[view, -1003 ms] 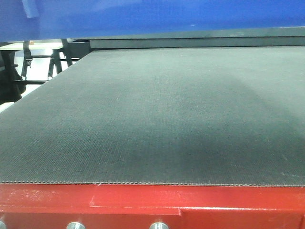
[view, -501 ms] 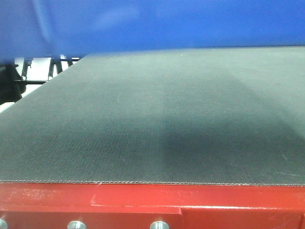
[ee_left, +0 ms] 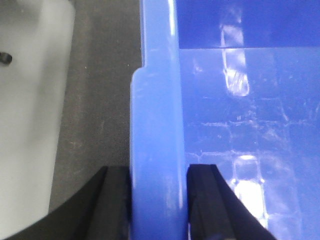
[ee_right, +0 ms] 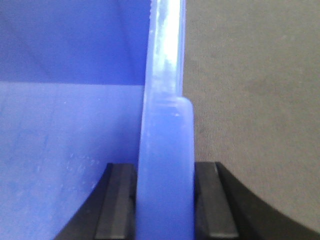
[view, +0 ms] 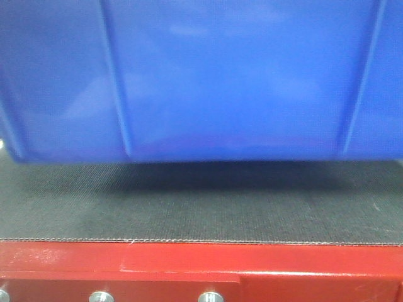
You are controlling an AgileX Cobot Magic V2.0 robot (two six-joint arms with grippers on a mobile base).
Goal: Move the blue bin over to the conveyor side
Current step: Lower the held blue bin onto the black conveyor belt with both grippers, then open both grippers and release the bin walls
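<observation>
The blue bin (view: 220, 75) fills the upper half of the front view, its ribbed wall hanging just above the dark-grey conveyor belt (view: 201, 201) with a shadow under it. The belt's red frame (view: 189, 267) runs along the bottom. In the left wrist view my left gripper (ee_left: 159, 200) is shut on the blue bin's thick rim (ee_left: 156, 125), one black finger outside and one inside. In the right wrist view my right gripper (ee_right: 165, 200) is shut on the opposite rim (ee_right: 165, 125) the same way. The bin's inside (ee_left: 250, 125) looks empty where it shows.
Silver bolts (view: 99, 297) sit in the red frame at the bottom left. A pale grey-white surface (ee_left: 30, 115) lies left of the belt in the left wrist view. Grey belt (ee_right: 250, 100) stretches right of the bin in the right wrist view.
The blue bin has come down and toward the camera: from a strip at the top edge it now covers the upper half of the front view, close over the belt.
</observation>
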